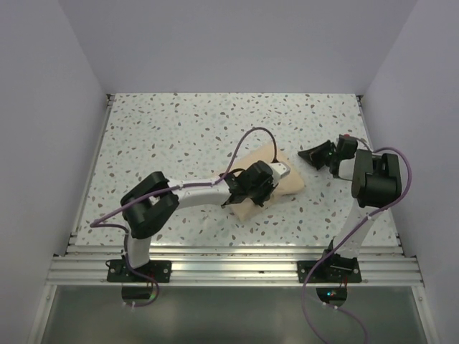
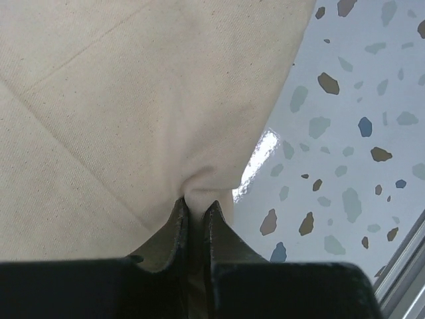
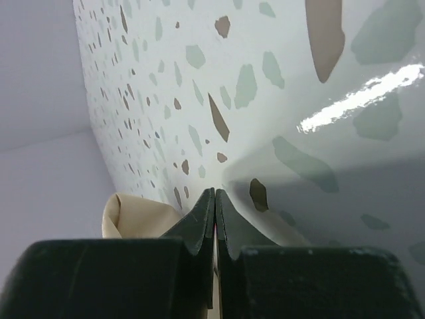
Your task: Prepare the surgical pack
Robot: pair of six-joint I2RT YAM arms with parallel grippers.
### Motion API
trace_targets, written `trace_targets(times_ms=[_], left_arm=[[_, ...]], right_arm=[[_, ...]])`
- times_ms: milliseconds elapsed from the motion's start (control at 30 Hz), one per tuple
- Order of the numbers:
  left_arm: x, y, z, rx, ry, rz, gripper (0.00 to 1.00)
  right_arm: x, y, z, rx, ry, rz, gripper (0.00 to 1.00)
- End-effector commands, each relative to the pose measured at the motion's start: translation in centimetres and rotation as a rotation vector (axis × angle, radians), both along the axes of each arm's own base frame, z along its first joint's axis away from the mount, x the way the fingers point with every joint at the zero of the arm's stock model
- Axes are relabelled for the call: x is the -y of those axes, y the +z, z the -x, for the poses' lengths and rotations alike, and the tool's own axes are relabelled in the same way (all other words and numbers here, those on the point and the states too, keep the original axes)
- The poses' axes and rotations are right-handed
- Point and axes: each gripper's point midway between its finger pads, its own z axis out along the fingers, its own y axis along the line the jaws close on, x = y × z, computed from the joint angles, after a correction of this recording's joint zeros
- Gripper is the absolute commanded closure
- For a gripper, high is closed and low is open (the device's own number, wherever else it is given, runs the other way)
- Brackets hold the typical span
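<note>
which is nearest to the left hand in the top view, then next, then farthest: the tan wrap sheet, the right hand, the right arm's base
1. tan wrap sheet: pinched in the left hand, mid-table.
2. right hand: shut, just off the sheet's far right corner.
3. right arm's base: at the near edge, on the right.

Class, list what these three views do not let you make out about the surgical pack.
Top view: the wrap sheet is folded over, so anything inside it is hidden; the left arm covers its middle.
Left wrist view: the left gripper pinches the sheet; the cloth runs off the top and left edges.
Right wrist view: the right gripper, shut, hides all but a corner of the sheet.
</note>
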Motion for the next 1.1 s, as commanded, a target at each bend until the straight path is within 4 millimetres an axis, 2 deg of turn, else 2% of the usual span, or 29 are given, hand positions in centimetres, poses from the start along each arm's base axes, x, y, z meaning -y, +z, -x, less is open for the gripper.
trace_targets(times_ms=[0,67,233,267,433,633,667,700,767,800,833,867,900,933,967,1000,1033,1067], left_arm=[[0.9,-0.7,1.6,0.063,-0.055,-0.073,1.00],[0.6,-1.0,1.5,0.089,-0.037,-0.107,1.00],[0.5,0.6,1.8,0.122,-0.038,-0.089,0.63],[0.6,1.7,1.8,0.133,-0.036,-0.069,0.60],[0.4,4.3,1.9,0.144,-0.020,-0.041,0.53],[-0.6,9.3,1.8,0.162,0.056,0.027,0.46],[-1.2,10.6,2.0,0.157,0.084,0.042,0.45],[-1.5,11.3,2.0,0.152,0.101,0.053,0.44],[-2.9,13.1,2.7,0.125,0.155,0.080,0.42],[-3.7,13.1,2.9,0.106,0.178,0.085,0.40],[-4.5,14.2,3.4,0.089,0.198,0.121,0.39],[-4.9,14.3,4.1,0.027,0.226,0.158,0.38],[-6.2,12.9,4.5,-0.016,0.257,0.147,0.37],[-7.0,13.9,5.0,-0.038,0.280,0.197,0.36],[-7.2,13.9,5.7,-0.104,0.308,0.249,0.35],[-8.6,11.8,6.1,-0.149,0.344,0.235,0.34],[-9.2,12.5,6.5,-0.161,0.356,0.281,0.33],[-9.9,11.1,7.0,-0.205,0.389,0.287,0.32]], right_arm=[[0.1,3.6,-1.1,0.083,0.040,0.065,1.00],[-0.1,4.1,-1.2,0.090,0.046,0.061,1.00],[-0.3,4.9,-1.2,0.098,0.091,0.078,0.97],[-0.4,4.8,-0.9,0.071,0.103,0.081,0.97],[-0.3,6.2,-0.4,0.078,0.172,0.152,0.87],[-0.4,7.4,1.8,0.061,0.242,0.216,0.73],[-0.6,7.1,2.9,0.023,0.256,0.206,0.70],[-0.8,7.3,3.6,0.019,0.265,0.208,0.63],[-1.2,7.9,5.9,0.011,0.289,0.213,0.56],[-1.4,7.4,7.2,-0.007,0.299,0.209,0.40],[-1.6,8.4,8.0,0.013,0.312,0.221,0.34],[-1.7,8.5,8.7,0.013,0.322,0.222,0.30],[-2.0,8.3,9.6,0.001,0.337,0.216,0.30],[-2.1,8.7,10.4,0.004,0.349,0.225,0.30],[-2.1,8.6,10.9,-0.003,0.357,0.223,0.32],[-2.2,8.3,11.6,-0.013,0.361,0.214,0.35],[-2.2,8.3,12.3,-0.022,0.370,0.216,0.36],[-2.1,8.2,12.8,-0.029,0.372,0.219,0.42]])
